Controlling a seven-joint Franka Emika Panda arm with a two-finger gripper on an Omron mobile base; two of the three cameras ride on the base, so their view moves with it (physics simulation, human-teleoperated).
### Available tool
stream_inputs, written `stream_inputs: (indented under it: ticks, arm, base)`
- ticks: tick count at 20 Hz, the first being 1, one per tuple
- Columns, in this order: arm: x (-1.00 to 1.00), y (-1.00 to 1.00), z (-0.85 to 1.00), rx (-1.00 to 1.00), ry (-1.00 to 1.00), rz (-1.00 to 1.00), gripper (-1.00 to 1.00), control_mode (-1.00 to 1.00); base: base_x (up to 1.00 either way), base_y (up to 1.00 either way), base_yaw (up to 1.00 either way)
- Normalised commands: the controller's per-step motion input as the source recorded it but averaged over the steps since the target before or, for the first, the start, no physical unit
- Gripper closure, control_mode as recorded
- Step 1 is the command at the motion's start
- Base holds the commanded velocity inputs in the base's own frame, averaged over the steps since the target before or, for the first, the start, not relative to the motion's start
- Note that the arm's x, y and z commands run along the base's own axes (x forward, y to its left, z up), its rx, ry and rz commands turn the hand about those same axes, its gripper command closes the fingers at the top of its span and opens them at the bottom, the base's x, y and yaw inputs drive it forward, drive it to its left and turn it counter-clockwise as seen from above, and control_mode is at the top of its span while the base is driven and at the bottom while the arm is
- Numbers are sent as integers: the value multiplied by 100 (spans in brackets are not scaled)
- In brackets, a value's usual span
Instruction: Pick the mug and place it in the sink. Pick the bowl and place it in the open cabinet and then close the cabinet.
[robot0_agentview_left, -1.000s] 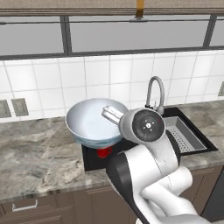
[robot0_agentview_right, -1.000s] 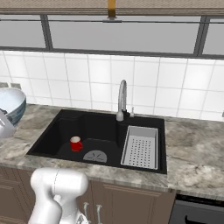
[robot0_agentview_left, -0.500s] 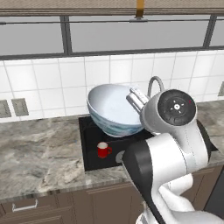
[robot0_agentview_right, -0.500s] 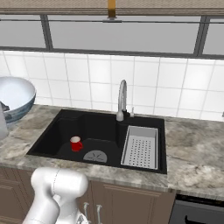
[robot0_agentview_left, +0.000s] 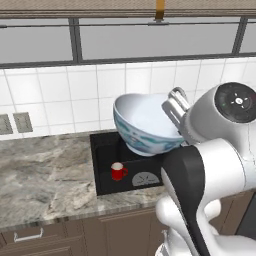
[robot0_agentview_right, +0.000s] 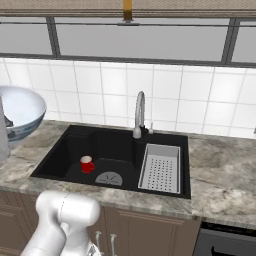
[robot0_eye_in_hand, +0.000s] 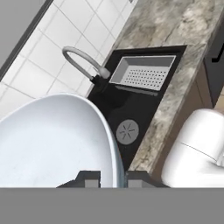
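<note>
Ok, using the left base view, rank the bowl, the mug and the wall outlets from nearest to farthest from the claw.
1. Bowl: held at its rim by the claw, raised over the sink.
2. Mug: below, on the sink floor.
3. Wall outlets: far left, on the tiles.

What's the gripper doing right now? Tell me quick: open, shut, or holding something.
Gripper: shut on the rim of the bowl, fingers either side of the wall, bowl lifted clear above the sink.

Faucet (robot0_agentview_right: 140, 112) – mug (robot0_agentview_right: 87, 164) – mostly empty sink (robot0_agentview_right: 60, 157).
</note>
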Motion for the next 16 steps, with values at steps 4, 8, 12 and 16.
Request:
stream_inputs:
  ticks: [4, 8, 12, 16]
  arm:
    - [-39, 0, 44, -7, 2, -3, 100, -100]
    - [-18, -1, 17, -7, 8, -6, 100, -100]
    - [-17, -14, 4, 0, 5, -2, 100, 100]
    - [0, 0, 0, 0, 0, 0, 100, 100]
  base:
    - [0, 0, 0]
    - [0, 0, 0]
    - [-16, -13, -2]
    - [-71, -51, -1]
